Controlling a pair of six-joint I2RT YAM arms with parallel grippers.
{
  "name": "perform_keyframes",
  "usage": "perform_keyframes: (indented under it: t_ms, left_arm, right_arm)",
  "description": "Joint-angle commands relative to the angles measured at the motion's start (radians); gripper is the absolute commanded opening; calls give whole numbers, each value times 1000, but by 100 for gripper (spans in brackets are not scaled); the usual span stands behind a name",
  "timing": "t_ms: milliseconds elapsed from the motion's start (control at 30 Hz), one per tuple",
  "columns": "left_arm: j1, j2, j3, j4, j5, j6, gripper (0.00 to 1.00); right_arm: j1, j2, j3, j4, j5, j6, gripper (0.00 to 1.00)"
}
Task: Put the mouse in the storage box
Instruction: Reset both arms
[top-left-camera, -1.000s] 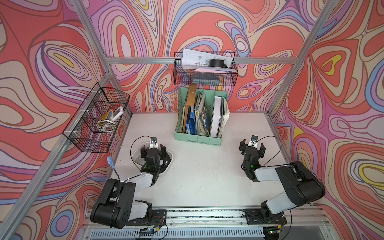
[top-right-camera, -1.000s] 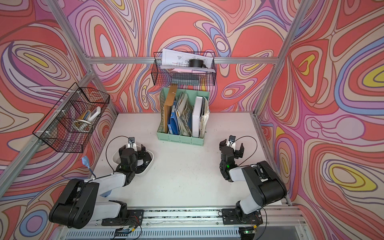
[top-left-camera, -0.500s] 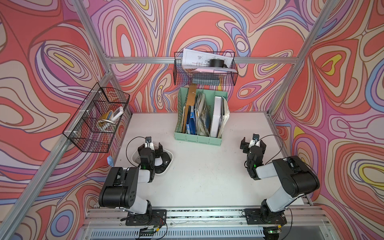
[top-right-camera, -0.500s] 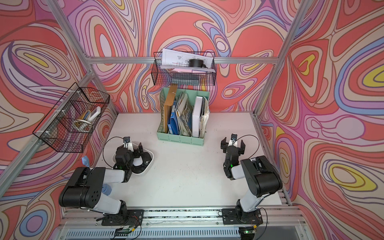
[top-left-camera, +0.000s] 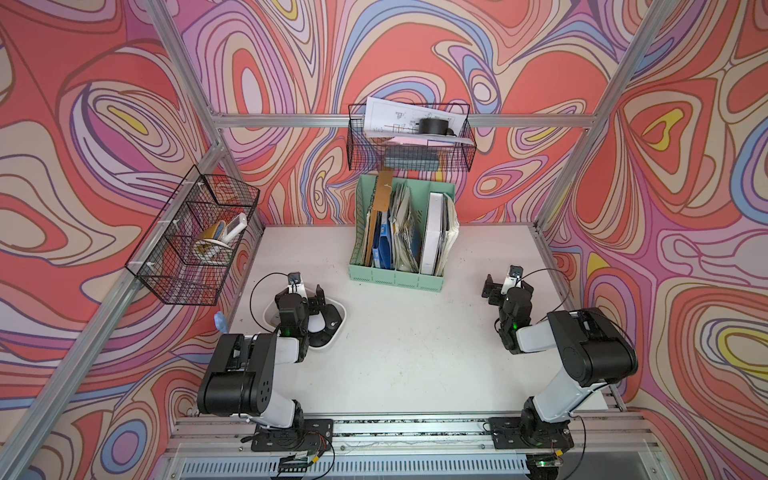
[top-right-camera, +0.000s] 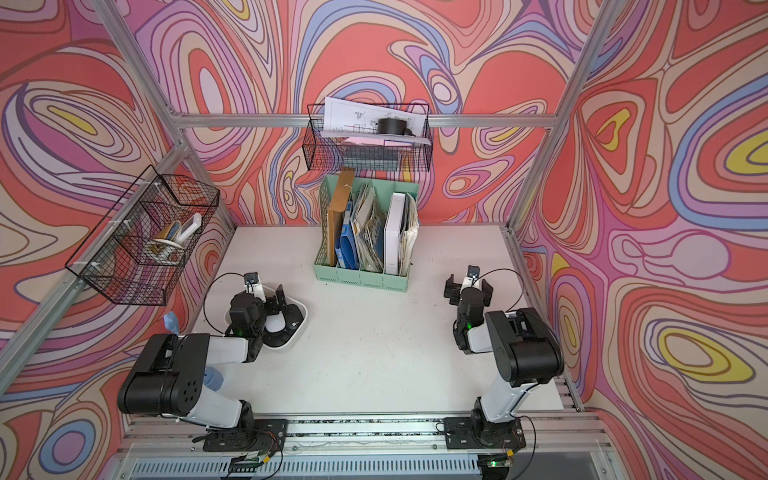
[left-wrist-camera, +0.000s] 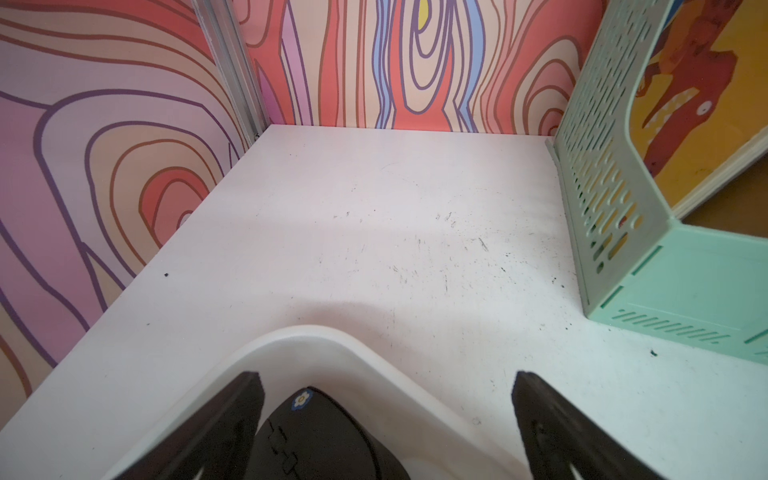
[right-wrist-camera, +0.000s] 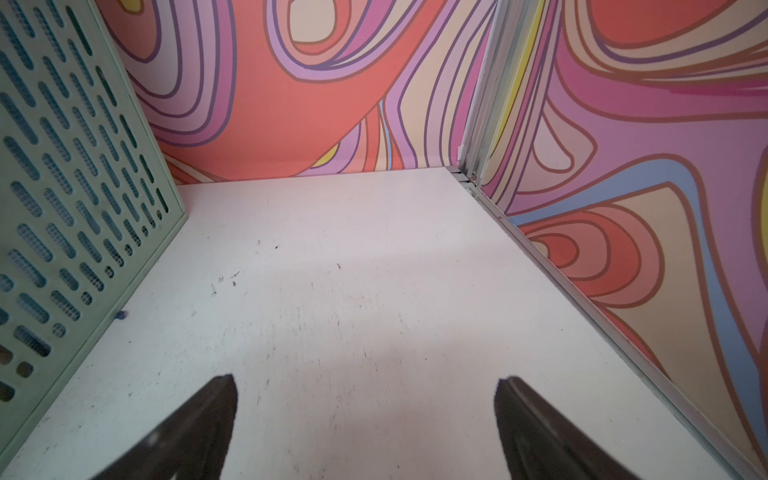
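Overhead, in both top views: the mint-green file organizer (top-left-camera: 395, 278) (top-right-camera: 361, 278) stands at the back middle of the table (top-left-camera: 415, 353), its slots packed with folders and papers. It lies between the two arms, well apart from each. The back wire basket (top-left-camera: 409, 156) hangs above it and holds paper sheets and a black roll (top-left-camera: 432, 126). The side wire basket (top-left-camera: 187, 253) on the left wall holds a tape roll (top-left-camera: 212, 239) and a white oblong item. The storage box (top-left-camera: 337, 334) (top-right-camera: 299, 336) lies on the table at the left, and the white mouse (top-left-camera: 328, 330) (top-right-camera: 291, 326) is inside it. The left gripper (top-left-camera: 305, 297) (top-right-camera: 268, 301) hangs over the box and hides part of it, jaws spread wide, gripping nothing. The right gripper (top-left-camera: 508, 286) (top-right-camera: 468, 286) is over the table at the right, jaws equally wide, empty.

Left wrist view: the storage box (left-wrist-camera: 332, 345) rim curves between the fingers of the left gripper (left-wrist-camera: 386, 376), which stand far apart. A black item, with a flower sticker, lies inside close to one finger; I cannot tell whether they touch. The organizer's perforated side (left-wrist-camera: 602, 208) stands nearby.

Right wrist view: the right gripper (right-wrist-camera: 365, 380) is spread wide over the table, holding nothing, with the organizer wall (right-wrist-camera: 62, 208) alongside.
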Motion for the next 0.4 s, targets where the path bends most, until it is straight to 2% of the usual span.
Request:
perform_keyframes:
  t_ms: [0,367]
  left_arm:
    - [-20,8,19,-63,-34,9,99]
    - [-24,17,21,-48,-28,22,99]
  right_arm:
    - [-6,7,17,-13,-9,12,98]
    - [-6,9,16,-4,-7,11,98]
